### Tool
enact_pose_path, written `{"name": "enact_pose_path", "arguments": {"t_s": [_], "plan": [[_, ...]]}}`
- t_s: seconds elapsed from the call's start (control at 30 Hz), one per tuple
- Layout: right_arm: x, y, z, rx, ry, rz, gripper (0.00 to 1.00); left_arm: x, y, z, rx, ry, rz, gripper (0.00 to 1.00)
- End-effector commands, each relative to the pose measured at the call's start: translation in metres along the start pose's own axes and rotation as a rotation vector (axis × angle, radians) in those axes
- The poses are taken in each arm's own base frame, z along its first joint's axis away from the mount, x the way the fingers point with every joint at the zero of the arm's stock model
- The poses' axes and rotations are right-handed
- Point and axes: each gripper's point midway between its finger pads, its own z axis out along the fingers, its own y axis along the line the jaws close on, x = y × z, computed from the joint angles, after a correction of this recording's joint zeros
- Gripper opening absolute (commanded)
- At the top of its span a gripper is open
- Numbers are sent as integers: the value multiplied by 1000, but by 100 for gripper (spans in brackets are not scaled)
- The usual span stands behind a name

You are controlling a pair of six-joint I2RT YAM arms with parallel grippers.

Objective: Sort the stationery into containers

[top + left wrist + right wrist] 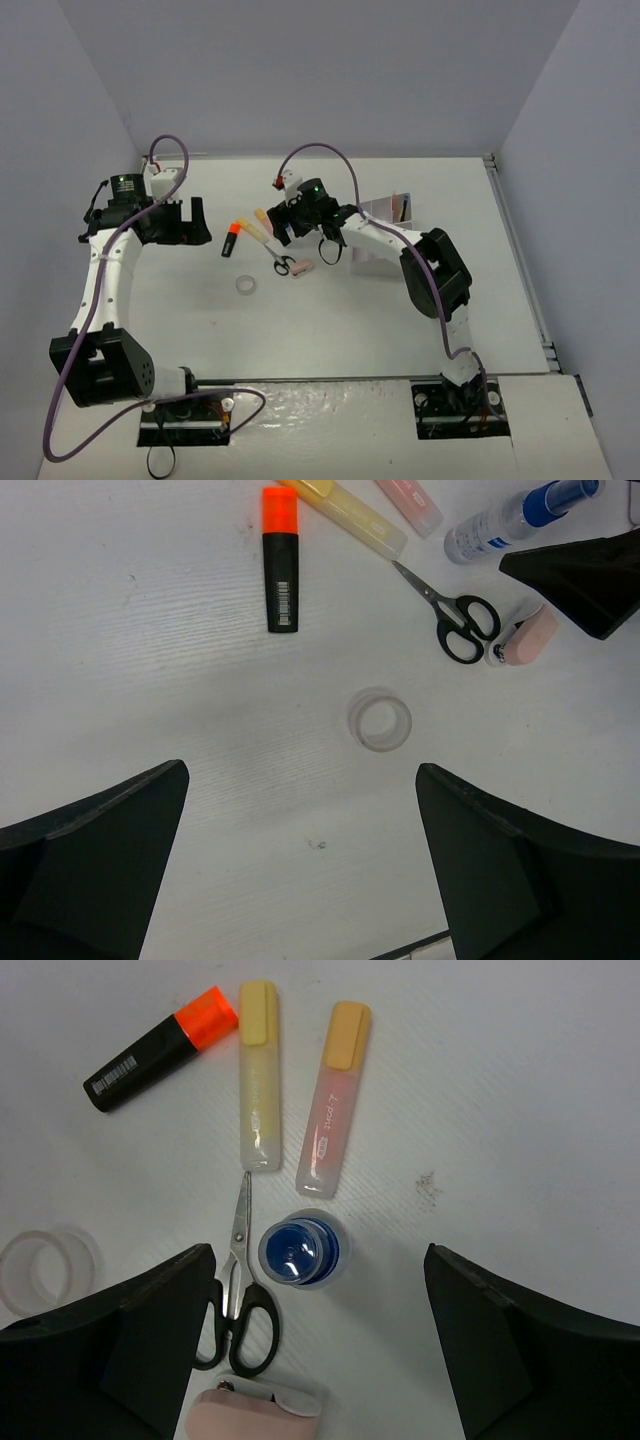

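Note:
My right gripper point(318, 1295) hangs open straight above a small blue-capped bottle point(303, 1251), which stands upright between the fingers, nearer the left one and touching neither. Beyond it lie a yellow highlighter point(258, 1080), a pink highlighter point(333, 1110) and an orange-capped black highlighter point(160, 1048). Black-handled scissors point(237, 1300) and a pink stapler point(255, 1415) lie by the left finger. A clear tape ring point(380, 720) sits in front of my open left gripper point(300, 790), which holds nothing. The white container tray point(380, 207) is mostly hidden behind the right arm.
The left arm point(105, 270) runs up the table's left side with its gripper point(175, 220) left of the stationery cluster. The right arm's elbow point(435, 270) stands right of centre. Grey walls close in the table at the back and both sides.

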Motion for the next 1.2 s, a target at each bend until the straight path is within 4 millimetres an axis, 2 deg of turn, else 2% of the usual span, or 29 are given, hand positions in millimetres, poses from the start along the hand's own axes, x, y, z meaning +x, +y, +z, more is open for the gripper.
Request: {"name": "enact_pose_path", "arguments": {"t_s": [0.0, 0.13, 0.3, 0.47, 0.6, 0.73, 0.83, 1.03, 1.17], "plan": [[-36, 2, 3, 3, -97, -11, 77, -19, -3, -10, 10, -75, 6, 97], [-34, 3, 5, 2, -93, -14, 69, -20, -2, -11, 3, -80, 6, 97], [-30, 3, 10, -5, -86, -17, 63, -19, -2, -9, 10, -77, -5, 97], [-27, 5, 18, -21, -82, -15, 51, -21, -1, -9, 12, -76, -7, 97], [-28, 7, 21, -27, -84, -25, 36, -20, -1, -6, 16, -68, -11, 97], [-32, 5, 21, -19, -93, -42, 14, -20, 1, -4, 17, -66, -12, 97], [-37, 6, 17, -18, -103, -53, 2, -20, 2, -2, 18, -61, -12, 97], [-57, 1, 1, 9, -145, -58, 0, -22, 3, -2, 17, -61, -10, 97], [-92, -2, -25, 16, -221, -24, 0, -22, 4, 0, 14, -57, -10, 97]]}}
